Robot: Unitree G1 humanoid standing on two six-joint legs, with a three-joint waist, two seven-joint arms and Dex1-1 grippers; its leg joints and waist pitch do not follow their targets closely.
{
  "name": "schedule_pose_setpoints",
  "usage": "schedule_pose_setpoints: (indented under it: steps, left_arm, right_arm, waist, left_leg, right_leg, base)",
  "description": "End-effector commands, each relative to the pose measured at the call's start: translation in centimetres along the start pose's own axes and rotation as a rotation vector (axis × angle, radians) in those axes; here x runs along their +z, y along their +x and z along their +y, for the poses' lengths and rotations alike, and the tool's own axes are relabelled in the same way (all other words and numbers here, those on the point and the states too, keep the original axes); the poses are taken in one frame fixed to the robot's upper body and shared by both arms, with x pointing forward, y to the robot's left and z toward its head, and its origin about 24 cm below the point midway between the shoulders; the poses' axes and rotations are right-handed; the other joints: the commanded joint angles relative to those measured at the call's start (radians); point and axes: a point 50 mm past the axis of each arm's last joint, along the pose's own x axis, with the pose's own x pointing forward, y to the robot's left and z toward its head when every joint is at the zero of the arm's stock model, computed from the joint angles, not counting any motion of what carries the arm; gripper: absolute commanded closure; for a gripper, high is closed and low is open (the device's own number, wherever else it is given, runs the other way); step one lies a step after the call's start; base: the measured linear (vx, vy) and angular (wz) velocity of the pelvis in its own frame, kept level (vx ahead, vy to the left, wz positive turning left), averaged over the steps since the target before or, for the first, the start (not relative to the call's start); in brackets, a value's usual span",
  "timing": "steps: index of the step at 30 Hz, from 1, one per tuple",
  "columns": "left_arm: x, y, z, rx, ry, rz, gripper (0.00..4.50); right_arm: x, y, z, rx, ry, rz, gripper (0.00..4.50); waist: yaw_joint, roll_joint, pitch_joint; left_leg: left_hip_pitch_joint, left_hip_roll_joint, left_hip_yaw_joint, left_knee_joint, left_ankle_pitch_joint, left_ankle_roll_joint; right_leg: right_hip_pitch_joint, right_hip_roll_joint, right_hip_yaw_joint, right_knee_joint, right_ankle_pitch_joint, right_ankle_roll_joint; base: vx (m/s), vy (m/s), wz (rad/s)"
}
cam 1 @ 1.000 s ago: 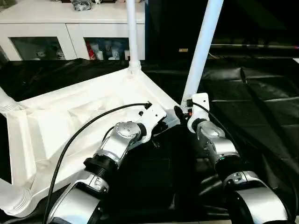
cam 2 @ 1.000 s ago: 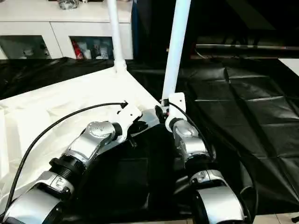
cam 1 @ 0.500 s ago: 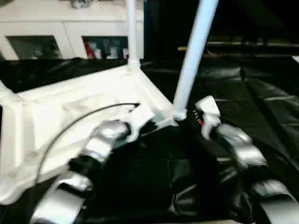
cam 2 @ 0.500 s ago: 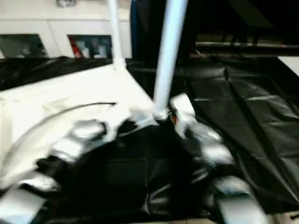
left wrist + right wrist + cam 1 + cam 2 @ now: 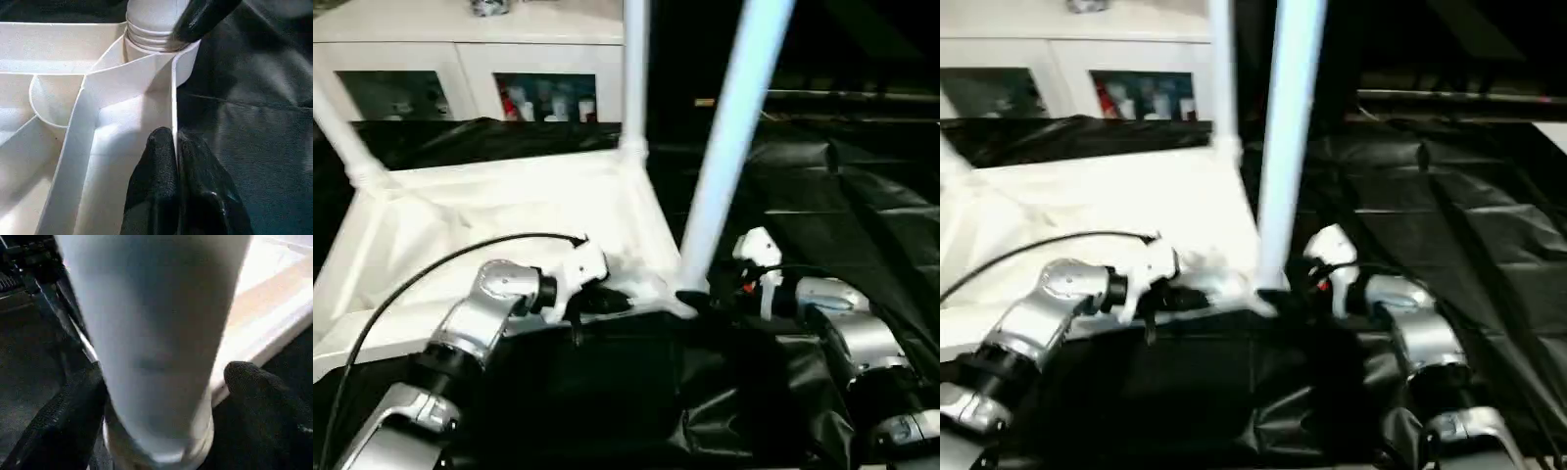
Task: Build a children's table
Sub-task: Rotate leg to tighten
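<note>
Left end effector (image 5: 175, 161) pinches tabletop (image 5: 112, 117) rim.

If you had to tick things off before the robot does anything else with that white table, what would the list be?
1. Left pincer clamped on the tabletop rim: ok, its fingers pinch the thin edge wall.
2. Near leg seated in its corner socket: ok, it stands upright there; how tight, cannot tell.
3. Right pincer straddling that leg near its base: ok, fingers open on either side.
4. Right pincer gripping the leg: not ok, its fingers stand apart from it.
5. Far leg standing in its corner: ok.
6. All four legs fitted: cannot tell.
</note>
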Motion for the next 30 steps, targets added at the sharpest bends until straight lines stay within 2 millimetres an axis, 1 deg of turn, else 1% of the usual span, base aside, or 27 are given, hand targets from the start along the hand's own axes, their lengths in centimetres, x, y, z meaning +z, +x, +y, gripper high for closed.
schedule_pose_setpoints:
  steps: [1,3,5,6,7,9,10,13,16,17,18,19,20,21,26,28,29,30]
  left_arm:
    - [0.55,0.51,-0.50,-0.046,0.022,-0.038,4.50]
    - [0.57,0.29,-0.51,-0.048,0.020,-0.034,4.50]
    - [0.60,0.19,-0.48,-0.046,0.020,-0.033,4.50]
    - [0.66,0.07,-0.47,-0.046,0.017,-0.032,4.50]
    - [0.68,0.05,-0.45,-0.043,0.018,-0.033,4.50]
    - [0.70,0.02,-0.44,-0.040,0.018,-0.033,4.50]
    - [0.73,0.01,-0.42,-0.036,0.019,-0.034,4.50]
    - [0.72,0.01,-0.41,-0.033,0.019,-0.035,4.50]
    - [0.73,0.04,-0.38,-0.029,0.019,-0.035,4.50]
    - [0.73,0.04,-0.38,-0.029,0.019,-0.035,4.50]
    - [0.75,0.03,-0.36,-0.027,0.018,-0.035,4.50]
    - [0.75,0.02,-0.35,-0.026,0.018,-0.035,4.50]
    - [0.76,0.02,-0.35,-0.026,0.018,-0.035,4.50]
    - [0.76,0.03,-0.36,-0.025,0.018,-0.035,4.50]
    - [0.71,0.05,-0.42,-0.026,0.018,-0.033,4.50]
    - [0.72,0.08,-0.43,-0.027,0.018,-0.034,4.50]
    - [0.72,0.12,-0.45,-0.027,0.017,-0.034,4.50]
    - [0.71,0.17,-0.42,-0.023,0.017,-0.035,4.50]
  right_arm:
    - [0.08,-0.36,-0.12,-0.003,-0.014,0.019,0.50]
    - [0.11,-0.30,0.11,0.021,-0.011,0.022,0.50]
    - [0.10,-0.27,0.17,0.026,-0.011,0.024,0.50]
    - [0.11,-0.19,0.20,0.024,-0.011,0.026,0.50]
    - [0.08,-0.15,0.20,0.026,-0.012,0.030,0.66]
    - [0.02,-0.08,0.22,0.030,-0.022,0.040,0.66]
    - [-0.06,-0.01,0.25,0.033,-0.028,0.048,0.94]
    - [-0.15,0.10,0.31,0.037,-0.038,0.056,1.06]
    - [-0.32,0.21,0.46,0.046,-0.050,0.071,1.37]
    - [-0.32,0.21,0.46,0.046,-0.050,0.071,1.37]
    - [-0.34,0.23,0.46,0.044,-0.049,0.070,1.51]
    - [-0.34,0.26,0.43,0.041,-0.048,0.068,1.51]
    - [-0.34,0.28,0.41,0.039,-0.048,0.068,1.66]
    - [-0.29,0.30,0.39,0.037,-0.044,0.061,1.71]
    - [-0.18,0.47,0.50,0.038,-0.042,0.045,1.75]
    - [-0.26,0.53,0.65,0.044,-0.033,0.040,1.76]
    - [-0.35,0.58,0.76,0.045,-0.022,0.034,1.76]
    - [-0.44,0.63,0.81,0.038,-0.010,0.027,1.76]
  waist:
    - [-0.001,-0.010,-0.059]
    - [-0.001,-0.010,-0.060]
    - [-0.001,-0.012,-0.061]
    - [-0.001,-0.013,-0.062]
    - [-0.001,-0.012,-0.063]
    - [-0.001,-0.011,-0.063]
    - [-0.002,-0.012,-0.063]
    - [-0.002,-0.012,-0.062]
    - [-0.001,-0.013,-0.063]
    - [-0.001,-0.013,-0.063]
    - [-0.001,-0.012,-0.063]
    - [-0.001,-0.013,-0.063]
    - [-0.001,-0.012,-0.063]
    - [-0.002,-0.012,-0.064]
    - [-0.002,-0.011,-0.064]
    - [-0.002,-0.011,-0.064]
    - [-0.003,-0.014,-0.065]
    - [-0.002,-0.014,-0.064]
  left_leg:
    - [0.010,0.039,-0.006,-0.071,-0.217,0.054]
    - [0.007,0.039,-0.007,-0.071,-0.207,0.053]
    - [0.006,0.038,-0.007,-0.070,-0.195,0.056]
    - [0.006,0.038,-0.007,-0.070,-0.191,0.057]
    - [0.007,0.039,-0.007,-0.069,-0.181,0.059]
    - [0.005,0.038,-0.006,-0.067,-0.170,0.062]
    - [0.005,0.038,-0.006,-0.067,-0.168,0.063]
    - [0.004,0.037,-0.006,-0.067,-0.171,0.064]
    - [0.006,0.037,-0.006,-0.067,-0.174,0.062]
    - [0.005,0.037,-0.006,-0.067,-0.173,0.062]
    - [0.006,0.037,-0.006,-0.066,-0.172,0.062]
    - [0.005,0.037,-0.006,-0.066,-0.169,0.063]
    - [0.005,0.037,-0.006,-0.066,-0.168,0.064]
    - [0.006,0.037,-0.006,-0.066,-0.167,0.064]
    - [0.006,0.037,-0.006,-0.065,-0.165,0.067]
    - [0.006,0.037,-0.006,-0.065,-0.166,0.066]
    - [0.005,0.037,-0.006,-0.064,-0.161,0.068]
    - [0.005,0.037,-0.005,-0.064,-0.158,0.070]
  right_leg:
    - [0.052,-0.063,0.055,-0.080,-0.264,-0.202]
    - [0.054,-0.063,0.054,-0.079,-0.259,-0.193]
    - [0.054,-0.062,0.054,-0.077,-0.244,-0.194]
    - [0.054,-0.062,0.054,-0.076,-0.239,-0.195]
    - [0.053,-0.061,0.054,-0.074,-0.221,-0.201]
    - [0.054,-0.061,0.053,-0.071,-0.197,-0.210]
    - [0.055,-0.060,0.053,-0.071,-0.194,-0.211]
    - [0.056,-0.061,0.053,-0.071,-0.199,-0.211]
    - [0.055,-0.061,0.053,-0.072,-0.206,-0.207]
    - [0.056,-0.062,0.053,-0.072,-0.206,-0.206]
    - [0.056,-0.061,0.053,-0.072,-0.207,-0.206]
    - [0.056,-0.061,0.053,-0.071,-0.203,-0.207]
    - [0.056,-0.061,0.053,-0.071,-0.200,-0.208]
    - [0.056,-0.061,0.053,-0.070,-0.194,-0.210]
    - [0.057,-0.061,0.053,-0.069,-0.185,-0.215]
    - [0.057,-0.060,0.053,-0.069,-0.186,-0.215]
    - [0.058,-0.060,0.053,-0.068,-0.183,-0.214]
    - [0.057,-0.061,0.053,-0.069,-0.181,-0.215]
  base:
    - [0.000,0.000,0.00]
    - [0.000,0.000,0.00]
    - [0.000,0.000,0.00]
    - [0.000,0.000,0.00]
    - [0.000,0.000,0.00]
    - [0.000,0.000,0.00]
    - [0.000,0.000,0.00]
    - [0.000,0.000,0.00]
    - [0.000,0.000,0.00]
    - [0.000,0.000,0.00]
    - [0.000,0.000,0.00]
    - [0.000,0.000,0.00]
    - [0.000,0.000,0.00]
    - [0.000,0.000,0.00]
    - [0.000,0.000,0.00]
    - [0.000,0.000,0.00]
    - [0.000,0.000,0.00]
    - [0.000,0.000,0.00]
